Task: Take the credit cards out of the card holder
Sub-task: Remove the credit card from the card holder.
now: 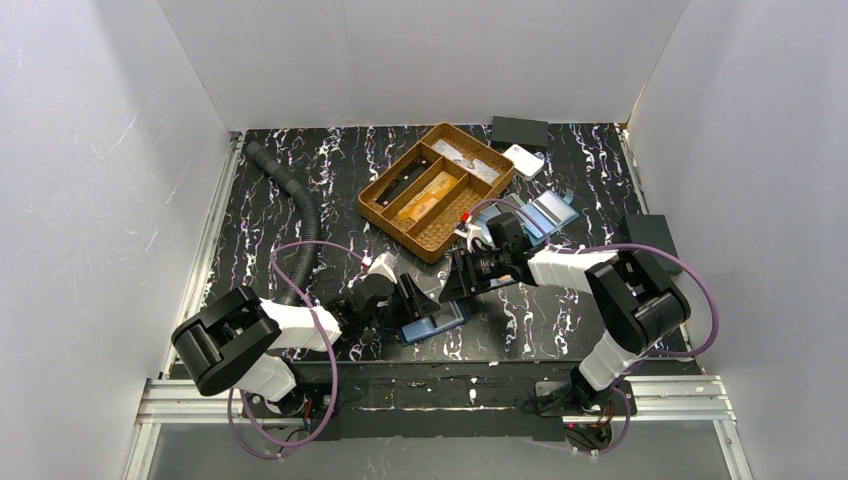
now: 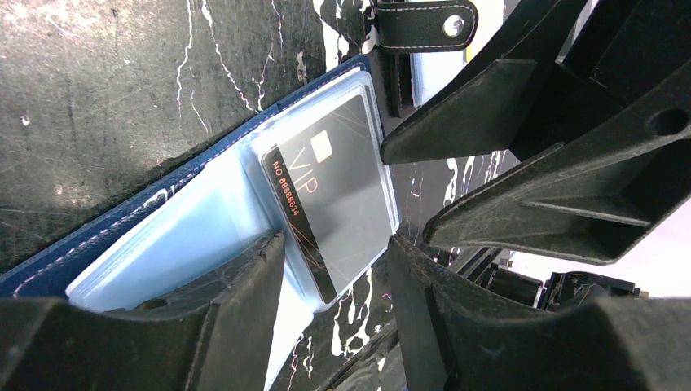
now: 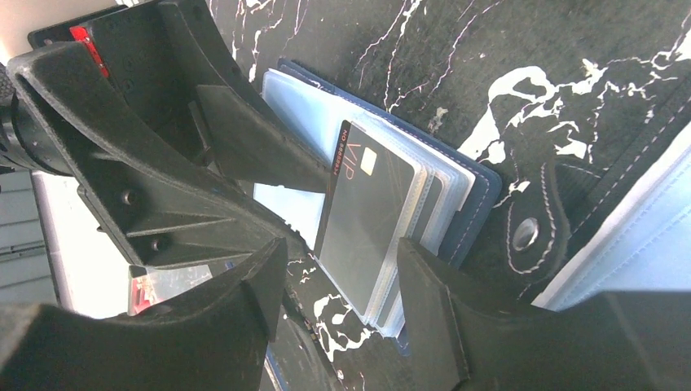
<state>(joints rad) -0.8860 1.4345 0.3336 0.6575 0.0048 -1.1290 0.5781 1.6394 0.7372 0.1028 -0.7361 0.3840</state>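
A blue card holder [image 1: 437,322] lies open near the table's front, with clear sleeves fanned out. The top sleeve holds a black card marked VIP [image 2: 330,191], which also shows in the right wrist view [image 3: 367,212]. No yellow-orange card shows in the holder. My left gripper [image 1: 418,297] is open, and its jaws straddle the card's lower corner [image 2: 334,252] without closing on it. My right gripper [image 1: 452,278] is open and faces the left one. Its jaws straddle the sleeve ends [image 3: 341,261]. Another holder's snap strap [image 3: 530,228] lies beside them.
A brown divided basket [image 1: 372,200] stands behind and holds yellow-orange flat pieces [image 1: 420,203]. A second open blue holder [image 1: 548,213] lies at the back right. A black hose [image 1: 300,205] runs along the left. Dark boxes [image 1: 520,130] sit at the back.
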